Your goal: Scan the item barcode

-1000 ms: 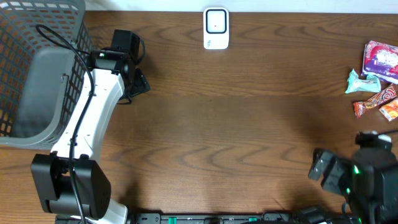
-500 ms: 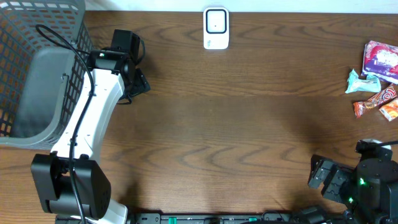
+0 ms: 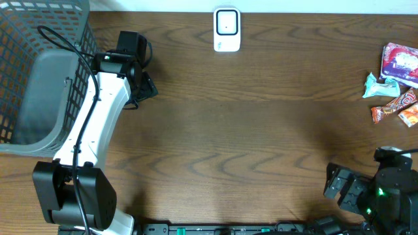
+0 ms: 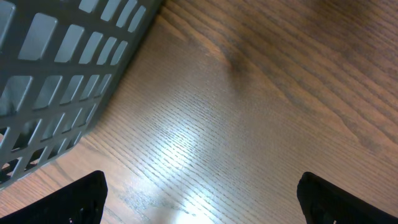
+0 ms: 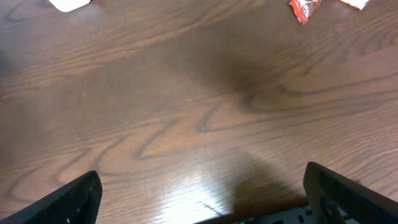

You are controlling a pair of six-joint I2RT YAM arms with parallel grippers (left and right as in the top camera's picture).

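Observation:
The white barcode scanner [image 3: 226, 29] stands at the table's far edge, centre; its corner shows in the right wrist view [image 5: 69, 4]. Several snack items lie at the far right: a purple-pink pack [image 3: 400, 62], a teal packet [image 3: 379, 85] and red-orange wrappers [image 3: 395, 104], one of which [image 5: 305, 7] is also in the right wrist view. My left gripper [image 3: 147, 88] [image 4: 202, 202] hovers open beside the grey basket, holding nothing. My right gripper [image 3: 334, 184] [image 5: 205, 199] is open and empty over bare wood at the front right, far from the items.
A grey mesh basket [image 3: 39, 72] [image 4: 62, 74] fills the far left corner, close to my left gripper. A black strip with connectors [image 3: 222, 228] runs along the front edge. Brown wood table [image 3: 248, 130] lies between the arms.
The right arm drew back toward the front edge a second ago and has stayed still since. The left arm has not moved.

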